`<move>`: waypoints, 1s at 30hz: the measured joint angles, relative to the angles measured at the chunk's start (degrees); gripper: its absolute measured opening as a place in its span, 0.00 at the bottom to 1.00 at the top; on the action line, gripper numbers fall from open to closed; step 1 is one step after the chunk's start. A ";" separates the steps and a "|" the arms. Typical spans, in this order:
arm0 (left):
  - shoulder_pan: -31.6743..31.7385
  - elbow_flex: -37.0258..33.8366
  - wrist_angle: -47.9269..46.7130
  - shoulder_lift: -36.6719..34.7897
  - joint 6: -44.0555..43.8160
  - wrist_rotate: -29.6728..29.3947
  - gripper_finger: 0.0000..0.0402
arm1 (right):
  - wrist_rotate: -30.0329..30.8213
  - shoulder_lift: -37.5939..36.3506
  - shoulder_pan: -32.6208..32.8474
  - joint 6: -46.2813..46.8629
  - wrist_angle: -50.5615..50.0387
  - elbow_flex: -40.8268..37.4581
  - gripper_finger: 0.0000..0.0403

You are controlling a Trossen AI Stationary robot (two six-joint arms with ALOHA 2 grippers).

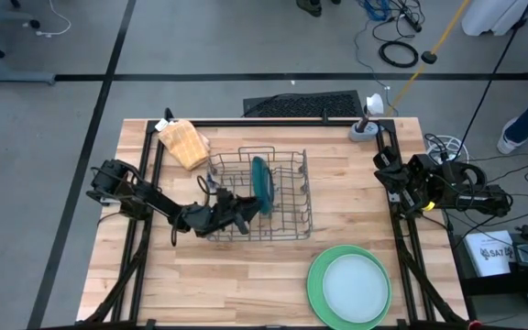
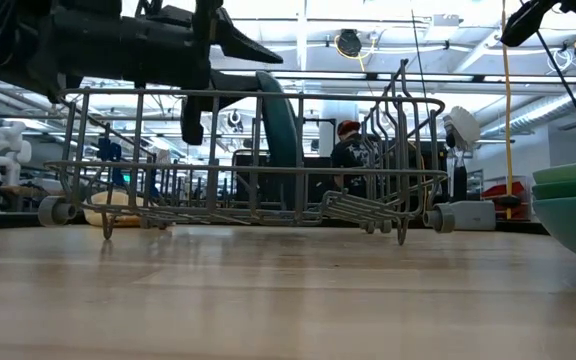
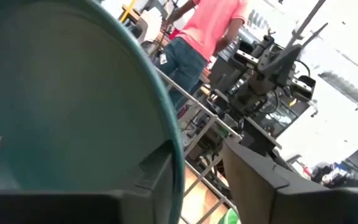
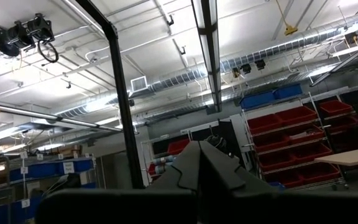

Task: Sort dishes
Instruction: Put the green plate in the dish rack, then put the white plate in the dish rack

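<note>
Two matte black jointed arms (image 1: 149, 197) with angular fingers.

We saw a dark teal plate (image 1: 261, 182) in the grey wire rack (image 1: 287, 220), a pale grey-white plate (image 1: 356, 286) on a light green one (image 1: 315, 275), and a tan waffle-textured cloth (image 1: 184, 143).

Round dark teal plate (image 3: 61, 99) standing between parted dark gripper fingers (image 3: 263, 186); wire rack bars (image 3: 197, 106) behind.

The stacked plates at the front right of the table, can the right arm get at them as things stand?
Probably yes. The stacked plates lie uncovered, with nothing on top; the right gripper waits at the table's right edge, and the wire rack sits off to the side.
</note>
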 joint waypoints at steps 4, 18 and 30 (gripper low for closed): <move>-1.11 0.00 -1.38 -0.85 3.20 0.91 0.43 | 0.00 0.00 -0.01 0.10 0.02 0.00 0.00; -3.37 0.00 -12.31 -2.12 4.56 0.81 0.53 | 0.00 0.00 -0.02 0.39 0.04 0.00 0.00; -4.52 0.00 -37.38 -16.23 6.48 0.31 0.53 | -0.02 0.00 -0.01 0.42 -0.20 0.00 0.00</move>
